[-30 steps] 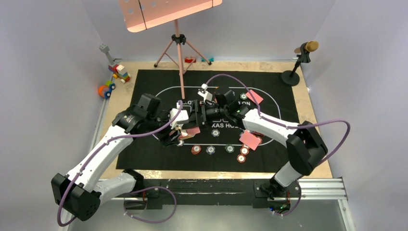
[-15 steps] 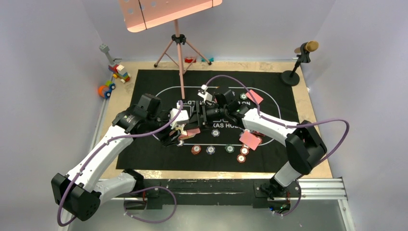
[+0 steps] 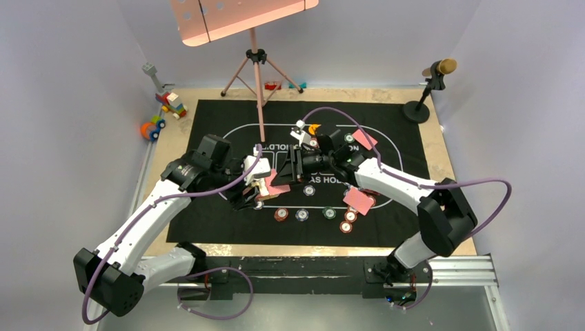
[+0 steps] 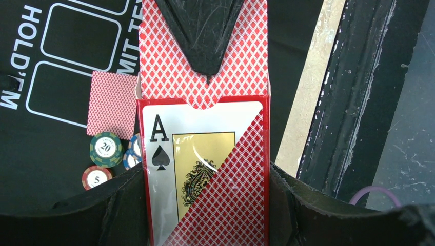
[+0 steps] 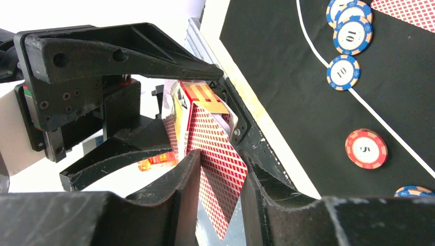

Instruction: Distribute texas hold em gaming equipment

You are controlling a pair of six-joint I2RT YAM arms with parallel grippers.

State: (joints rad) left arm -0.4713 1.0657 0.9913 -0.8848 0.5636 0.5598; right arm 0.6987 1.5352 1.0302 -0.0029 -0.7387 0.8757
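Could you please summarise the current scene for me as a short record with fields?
left fingers: shut on the card box
right fingers: either side of a card sticking out of that box; grip unclear
face-down cards: on the mat, right of centre
chips: a row on the mat's near side

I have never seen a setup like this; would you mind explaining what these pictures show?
Two robot arms stand at a table's near edge. One picture looks down from above; the other two come from cameras on each wrist. On the black felt mat lie poker chips and loose red-backed cards. The left gripper is shut on the card box. The right gripper has its fingers either side of a card sticking out of that box; whether it has clamped yet is unclear.
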